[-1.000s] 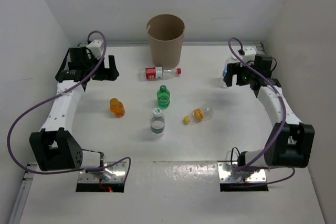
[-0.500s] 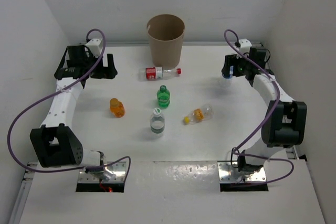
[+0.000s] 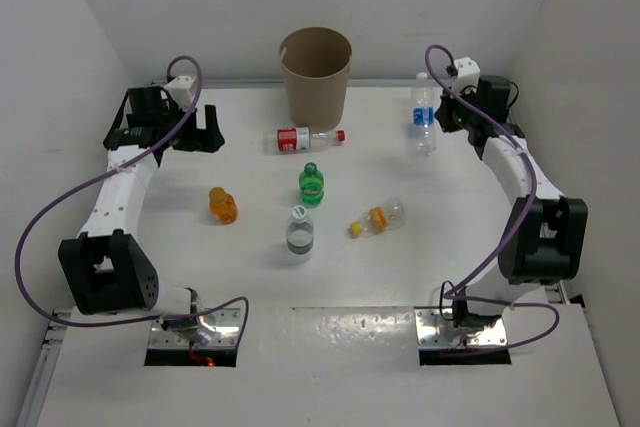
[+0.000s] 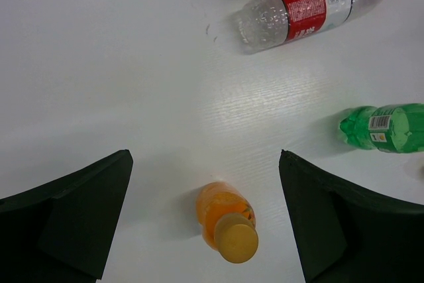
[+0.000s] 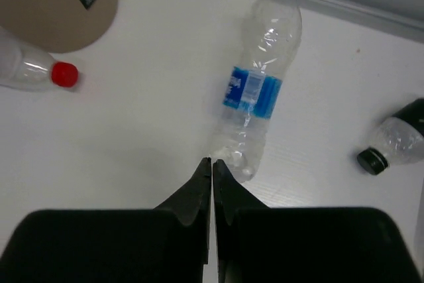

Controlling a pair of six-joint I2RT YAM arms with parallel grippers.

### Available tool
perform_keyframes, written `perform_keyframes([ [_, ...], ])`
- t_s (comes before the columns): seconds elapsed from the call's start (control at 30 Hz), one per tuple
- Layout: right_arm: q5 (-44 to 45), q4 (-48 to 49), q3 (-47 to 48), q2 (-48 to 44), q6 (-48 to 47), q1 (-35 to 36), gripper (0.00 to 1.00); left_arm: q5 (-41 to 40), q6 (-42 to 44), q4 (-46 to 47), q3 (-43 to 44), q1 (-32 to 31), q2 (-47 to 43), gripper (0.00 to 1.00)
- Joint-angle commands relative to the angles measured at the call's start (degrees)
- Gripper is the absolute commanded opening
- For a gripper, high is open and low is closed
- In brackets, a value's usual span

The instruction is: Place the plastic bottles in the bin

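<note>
The tan bin (image 3: 315, 72) stands at the back centre. In front of it lie the red-labelled bottle (image 3: 305, 137), a green bottle (image 3: 311, 184), an orange bottle (image 3: 223, 204), a white-capped clear bottle (image 3: 299, 230) and a yellow-capped one (image 3: 377, 219). The blue-labelled bottle (image 3: 423, 115) lies with its cap toward the back wall. My right gripper (image 3: 443, 119) is shut on nothing, its tips (image 5: 212, 161) well above the table. My left gripper (image 4: 203, 155) is open, hovering above the orange bottle (image 4: 225, 220).
A dark-capped bottle (image 5: 396, 137) lies to the right of the blue-labelled one, near the right wall. The bin's base and the red cap (image 5: 64, 74) show at the left of the right wrist view. Walls close the table on three sides.
My right gripper has shut and drawn back toward the rear right. The blue-labelled bottle, earlier under it, now lies uncovered on the table. The left arm has hardly moved.
</note>
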Motion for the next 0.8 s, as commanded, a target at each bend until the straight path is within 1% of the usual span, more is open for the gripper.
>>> perform_keyframes([
  [0.0,-3.3,0.7,4.9,-3.8,-0.6,1.3,0.01,2.3,1.5,1.0,2.6,0.6,-0.7,1.00],
  [0.03,-3.7,-0.4,6.1,-4.1,-0.7,1.3,0.03,2.3,1.5,1.0,2.6,0.6,-0.7,1.00],
  [0.07,-3.7,-2.3,6.4,-4.0,-0.8,1.4,0.10,2.3,2.0,1.0,2.6,1.2,-0.7,1.00],
  [0.1,-3.2,-3.1,6.8,-3.7,-1.1,1.5,0.29,2.3,2.0,1.0,2.6,1.2,-0.7,1.00],
  [0.13,-2.6,-5.8,8.9,-1.6,-0.4,1.4,0.64,2.9,2.0,1.0,2.6,1.2,-0.7,1.00],
  [0.17,-0.9,-5.9,9.9,-0.6,0.0,1.5,0.72,2.9,2.0,1.0,2.6,1.2,-0.7,1.00],
  [0.2,1.2,-8.7,11.0,0.6,0.3,1.4,0.76,2.9,2.0,1.0,2.6,1.2,-0.7,1.00],
  [0.27,2.5,-10.7,17.2,4.9,1.3,1.2,0.79,2.9,2.0,1.0,2.6,1.2,-0.7,1.00],
  [0.3,2.5,-13.5,18.8,9.7,2.2,1.3,0.79,2.9,2.0,1.0,2.6,1.2,0.0,1.00],
  [0.37,4.2,-14.7,26.8,13.2,2.7,1.3,0.79,2.9,2.0,1.0,2.6,1.2,0.0,1.00],
  [0.4,4.7,-15.6,30.6,18.6,2.6,1.3,0.79,2.9,2.0,1.0,2.6,1.2,0.5,1.00],
  [0.43,6.6,-16.1,32.3,20.6,4.3,1.3,0.80,2.9,2.0,1.0,2.6,1.2,0.5,1.00],
  [0.47,7.3,-16.7,38.2,22.1,5.0,1.4,0.80,2.9,2.0,1.0,2.6,1.2,1.2,1.00],
  [0.5,7.8,-17.8,40.2,27.7,5.4,1.5,0.80,2.9,2.0,1.0,3.2,1.2,1.2,1.00],
  [0.53,7.8,-19.7,42.5,29.5,6.3,1.3,0.80,2.9,2.0,1.0,3.2,1.2,1.2,1.00],
  [0.57,7.8,-20.4,48.8,32.9,6.6,1.4,0.80,2.3,2.0,1.0,3.2,1.7,1.9,1.00],
  [0.63,8.7,-22.4,51.9,38.8,7.0,1.6,0.80,1.8,2.0,1.0,3.2,1.7,2.5,1.00],
  [0.67,9.2,-22.7,55.5,40.0,8.0,1.5,0.80,1.8,2.0,0.4,3.2,1.7,2.5,1.00],
  [0.77,10.8,-22.8,57.0,44.2,7.4,1.7,0.80,1.3,2.0,0.4,3.2,1.7,2.5,1.00],
])
